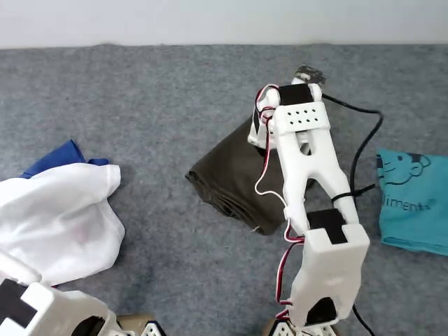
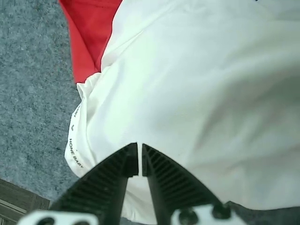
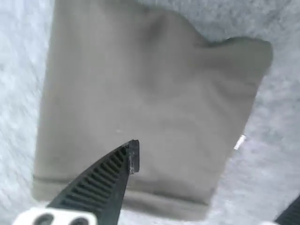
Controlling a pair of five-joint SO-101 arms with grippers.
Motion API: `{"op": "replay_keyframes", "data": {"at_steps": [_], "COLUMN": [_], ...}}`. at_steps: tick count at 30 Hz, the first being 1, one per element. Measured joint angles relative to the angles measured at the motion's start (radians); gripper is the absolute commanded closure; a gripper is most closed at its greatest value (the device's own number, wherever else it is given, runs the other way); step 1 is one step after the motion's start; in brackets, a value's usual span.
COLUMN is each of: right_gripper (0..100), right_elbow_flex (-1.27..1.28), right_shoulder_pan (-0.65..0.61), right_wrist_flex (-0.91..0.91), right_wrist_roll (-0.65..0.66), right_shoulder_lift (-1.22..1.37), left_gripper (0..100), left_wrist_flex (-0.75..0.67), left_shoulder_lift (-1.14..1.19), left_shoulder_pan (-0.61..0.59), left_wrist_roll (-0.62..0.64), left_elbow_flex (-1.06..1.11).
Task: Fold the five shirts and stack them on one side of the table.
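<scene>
Holding my left hand (image 2: 139,161), fingers together on nothing, over the crumpled white shirt (image 2: 197,93), I am judging the job less than half done: it, the red shirt (image 2: 89,33) and the blue shirt (image 1: 59,157) are lying heaped, unfolded. My right hand (image 3: 211,185), fingers apart, is hanging above the folded olive shirt (image 3: 140,93) in the middle of the bench (image 1: 175,91). Farther right the teal shirt (image 1: 413,203) is lying folded, unstacked. Print is showing on the white hem and the teal front.
</scene>
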Motion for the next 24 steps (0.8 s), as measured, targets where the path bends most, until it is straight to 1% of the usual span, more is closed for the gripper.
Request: {"op": "replay_keyframes", "data": {"at_steps": [11,17,19,20,24], "right_gripper": [52.7,53.9,60.3,65.3,89.4], "right_elbow_flex": [0.000,-0.052,-0.071,-0.078,-0.086], "right_shoulder_pan": [0.003,0.000,0.000,0.000,0.002], "right_wrist_flex": [-0.196,-0.230,-0.219,-0.215,-0.201], "right_wrist_roll": [-0.163,-0.172,-0.172,-0.172,-0.172], "right_shoulder_lift": [0.285,0.364,0.373,0.376,0.376], "left_gripper": [96,96,96,96,96], "left_wrist_flex": [0.000,0.000,0.000,0.000,0.000], "left_shoulder_lift": [0.000,0.000,0.000,0.000,0.000], "left_shoulder_pan": [-0.017,-0.017,-0.017,-0.017,-0.017], "left_wrist_roll": [-0.012,-0.014,-0.014,-0.014,-0.014], "left_elbow_flex": [-0.152,-0.158,-0.158,-0.158,-0.158]}}
